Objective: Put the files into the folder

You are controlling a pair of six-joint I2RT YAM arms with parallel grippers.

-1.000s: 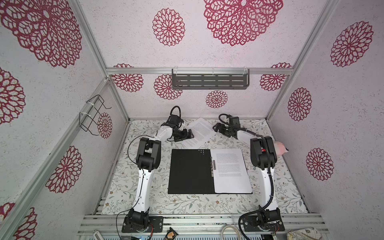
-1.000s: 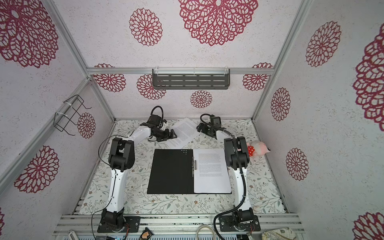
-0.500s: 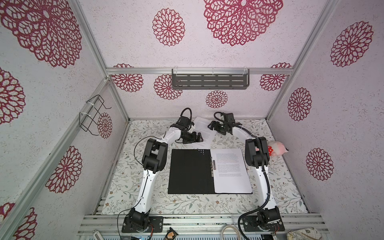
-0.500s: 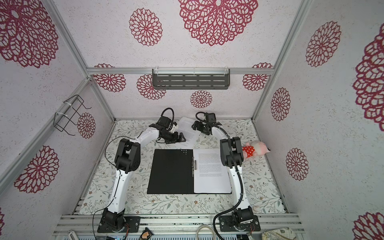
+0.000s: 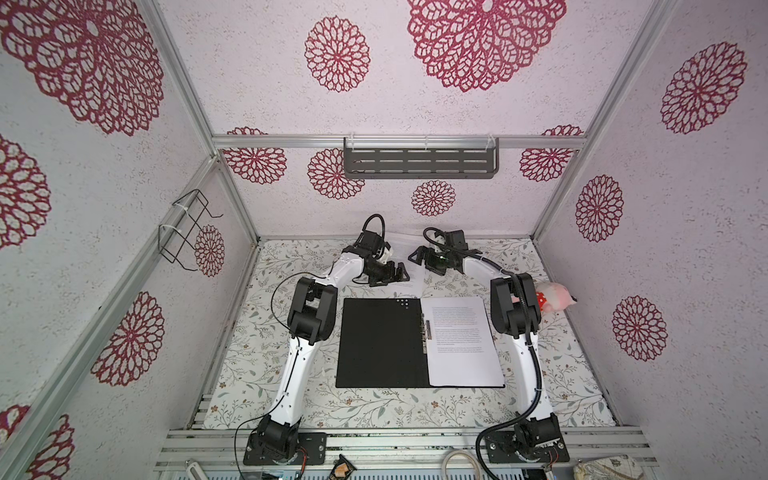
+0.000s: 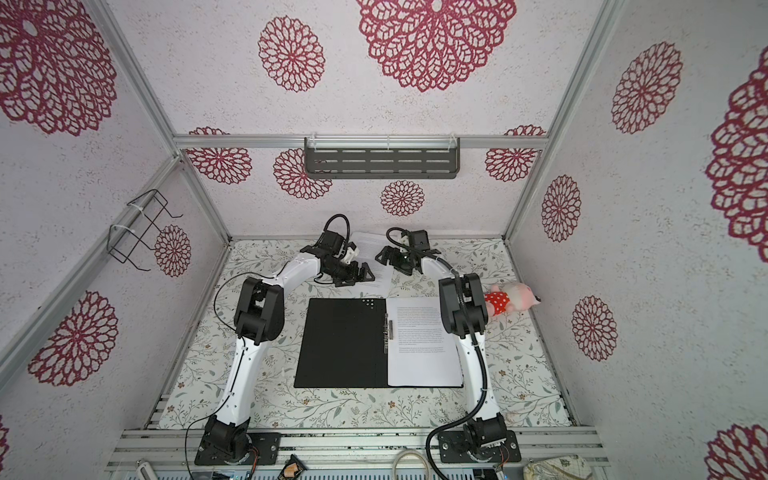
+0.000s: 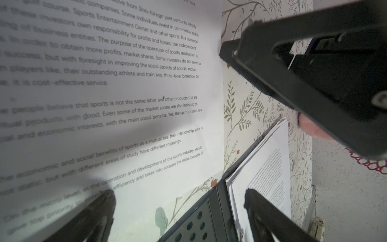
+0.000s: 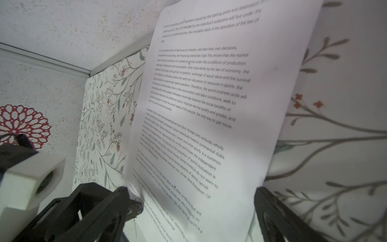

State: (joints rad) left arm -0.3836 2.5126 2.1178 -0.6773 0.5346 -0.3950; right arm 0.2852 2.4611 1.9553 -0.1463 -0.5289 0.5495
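The folder (image 5: 380, 340) (image 6: 340, 340) lies open mid-table, black inside up, metal clip at the spine. One of the files (image 5: 461, 345) (image 6: 424, 345) rests on its right half. Another printed sheet (image 5: 405, 251) (image 6: 370, 245) (image 7: 125, 88) (image 8: 209, 104) lies behind the folder near the back wall. My left gripper (image 5: 401, 272) (image 6: 368, 274) (image 7: 180, 218) is open low over that sheet's near corner. My right gripper (image 5: 415, 255) (image 6: 380, 255) (image 8: 194, 209) is open at the sheet's right edge, facing the left one. The folder's far edge (image 7: 199, 222) shows in the left wrist view.
A pink plush toy (image 5: 548, 299) (image 6: 511, 303) lies by the right wall behind the right arm's elbow. A grey shelf (image 5: 419, 162) hangs on the back wall and a wire rack (image 5: 187, 232) on the left wall. The back wall stands just behind the loose sheet.
Both grippers have moved toward each other and now meet over the loose sheet at the back. Folder and its sheet have not moved.
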